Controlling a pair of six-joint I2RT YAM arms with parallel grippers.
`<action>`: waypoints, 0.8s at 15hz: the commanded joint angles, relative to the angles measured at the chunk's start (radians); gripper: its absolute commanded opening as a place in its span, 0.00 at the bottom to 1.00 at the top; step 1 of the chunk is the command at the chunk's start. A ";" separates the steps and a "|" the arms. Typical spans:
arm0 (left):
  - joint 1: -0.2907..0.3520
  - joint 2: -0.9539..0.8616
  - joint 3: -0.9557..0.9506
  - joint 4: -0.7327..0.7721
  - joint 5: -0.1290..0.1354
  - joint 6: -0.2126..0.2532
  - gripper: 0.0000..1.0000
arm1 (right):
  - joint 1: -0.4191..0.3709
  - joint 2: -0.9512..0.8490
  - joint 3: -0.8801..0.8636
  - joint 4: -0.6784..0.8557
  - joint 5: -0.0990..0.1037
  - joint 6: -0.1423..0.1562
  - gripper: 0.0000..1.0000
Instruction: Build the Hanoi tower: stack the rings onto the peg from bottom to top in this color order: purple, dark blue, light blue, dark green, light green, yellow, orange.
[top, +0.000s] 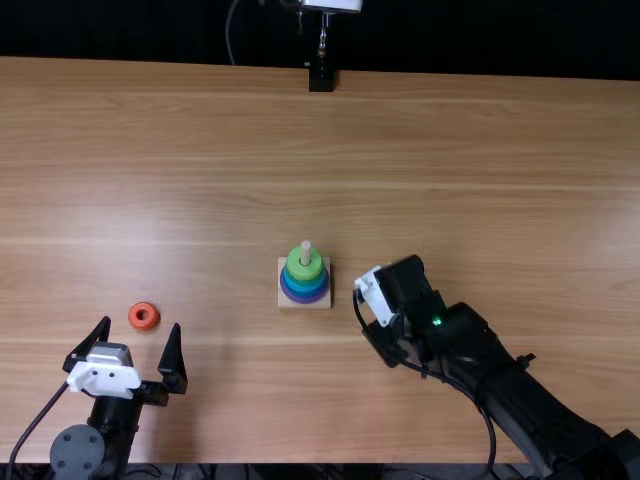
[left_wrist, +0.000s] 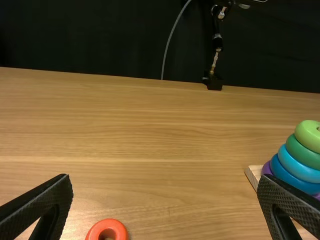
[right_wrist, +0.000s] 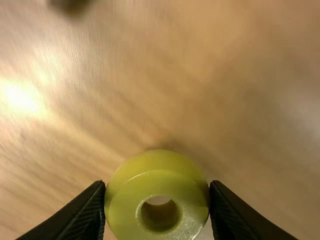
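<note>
Yellow ring: pinched by its sides in the right gripper, hole unobstructed, presumably for threading over the peg; light green ring seated topmost; orange ring laid on the table near the wide-spread left gripper, presumably reserved for last.

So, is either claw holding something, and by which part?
The right gripper holds the yellow ring by opposite sides of its outer edge; the left gripper is open and empty.

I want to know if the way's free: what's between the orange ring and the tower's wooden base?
Just a bare stretch of tabletop lies between the orange ring and the wooden base, as the top view shows.
</note>
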 joint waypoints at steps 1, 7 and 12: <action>0.014 -0.012 -0.032 -0.004 0.017 0.005 1.00 | 0.007 0.008 0.083 0.002 0.012 -0.009 0.00; 0.014 -0.012 -0.032 -0.004 0.017 0.005 1.00 | 0.010 0.009 0.360 -0.110 0.015 -0.037 0.00; 0.014 -0.012 -0.032 -0.004 0.017 0.005 1.00 | 0.052 0.095 0.653 -0.414 0.010 -0.142 0.00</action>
